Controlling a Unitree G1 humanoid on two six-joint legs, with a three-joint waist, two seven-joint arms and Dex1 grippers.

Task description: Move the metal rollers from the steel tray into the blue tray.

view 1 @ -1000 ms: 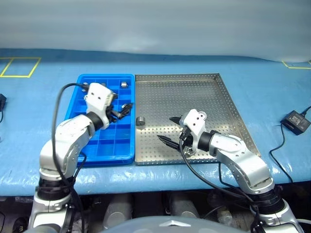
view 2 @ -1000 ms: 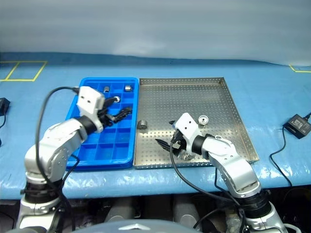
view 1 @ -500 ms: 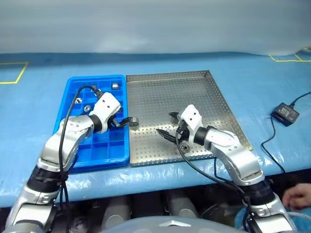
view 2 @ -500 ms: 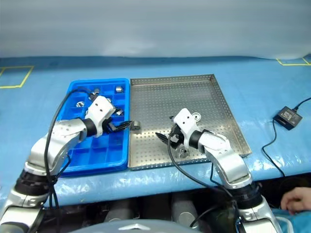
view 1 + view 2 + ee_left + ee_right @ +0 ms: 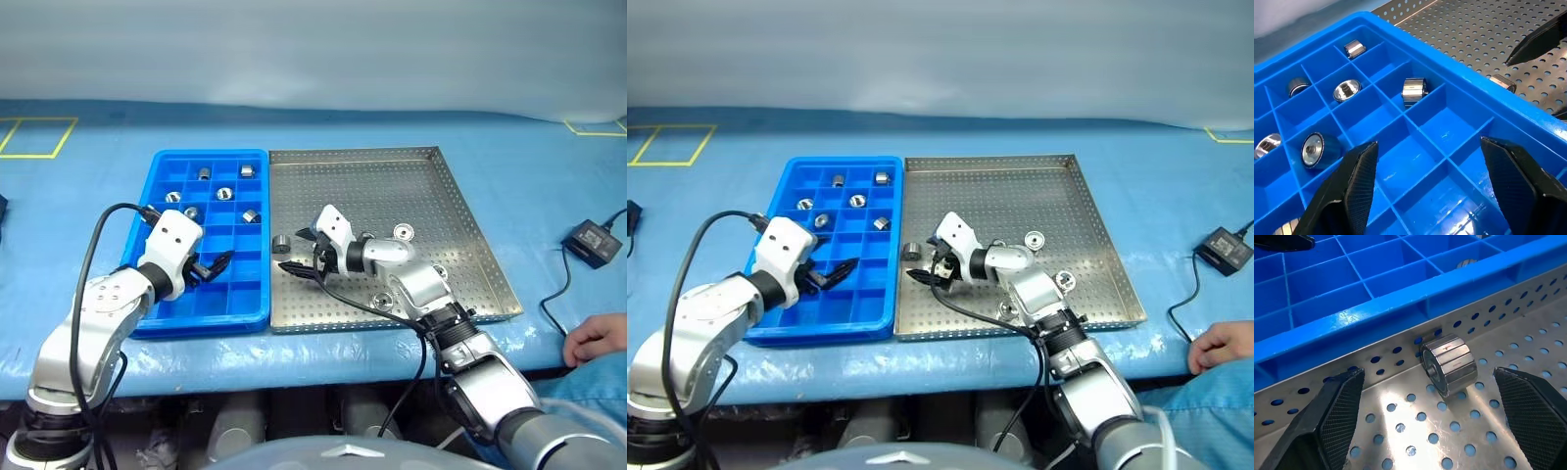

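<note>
Right wrist view: right hand (image 5: pixel 1422 423) spread wide, now straddling roller (image 5: pixel 1448 364) at steel tray's (image 5: pixel 451 211) nine-o'clock rim; left hand (image 5: pixel 209 266) released, withdrawn over blue tray (image 5: pixel 162 318). Pickup imminent.

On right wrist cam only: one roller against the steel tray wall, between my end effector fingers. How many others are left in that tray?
Observer: Three more metal rollers lie in the steel tray, all farther to the robot's right.
Operator: Blue tray count?
Observer: Seven show in the blue tray, all in its far half.
Operator: Left arm in the way?
Observer: No. The left end effector hovers open and empty over the blue tray's near cells.
</note>
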